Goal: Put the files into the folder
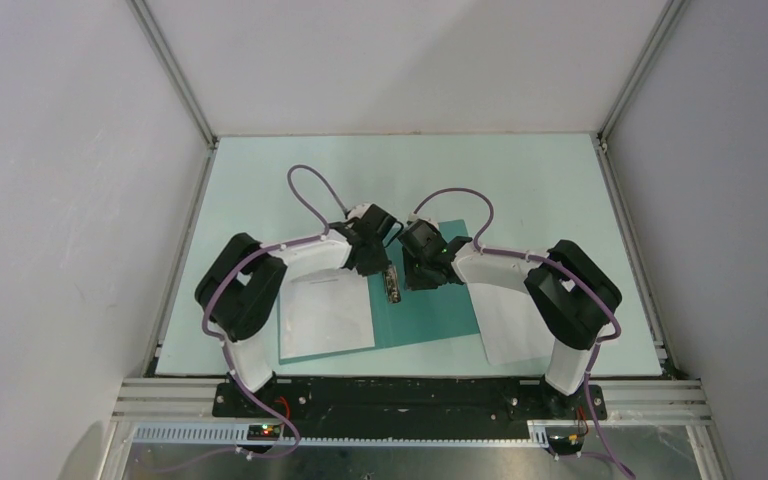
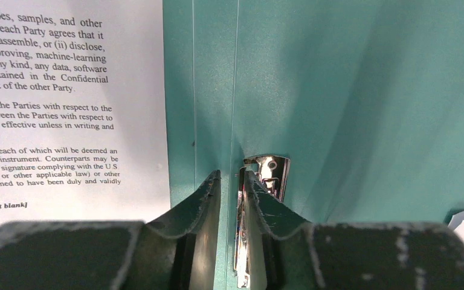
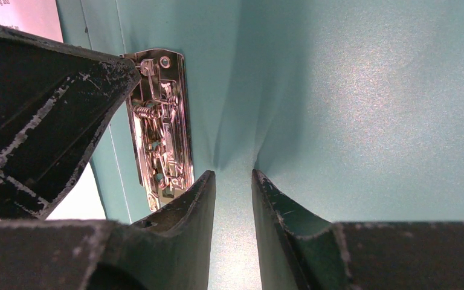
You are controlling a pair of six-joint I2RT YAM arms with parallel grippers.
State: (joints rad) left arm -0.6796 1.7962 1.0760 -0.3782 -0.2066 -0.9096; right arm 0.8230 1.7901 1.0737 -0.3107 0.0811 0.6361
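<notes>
The teal folder (image 1: 430,305) lies open on the table. One of the files (image 1: 325,315) rests on its left leaf, printed text showing (image 2: 66,109). A second white sheet (image 1: 515,335) lies by the folder's right edge, partly under the right arm. The metal clip (image 1: 393,285) sits along the spine. My left gripper (image 2: 232,174) stands over the spine, jaws slightly open; the clip's lever (image 2: 272,172) lies against the right finger with a gap to the left one. My right gripper (image 3: 234,174) is open, its tips on the right leaf (image 3: 368,109) beside the clip (image 3: 160,121), holding nothing.
The table top (image 1: 520,180) is pale green, with grey walls on three sides and a metal frame rail (image 1: 410,395) at the near edge. The two grippers stand close together over the spine; the left gripper's finger (image 3: 48,115) fills the right wrist view's left side.
</notes>
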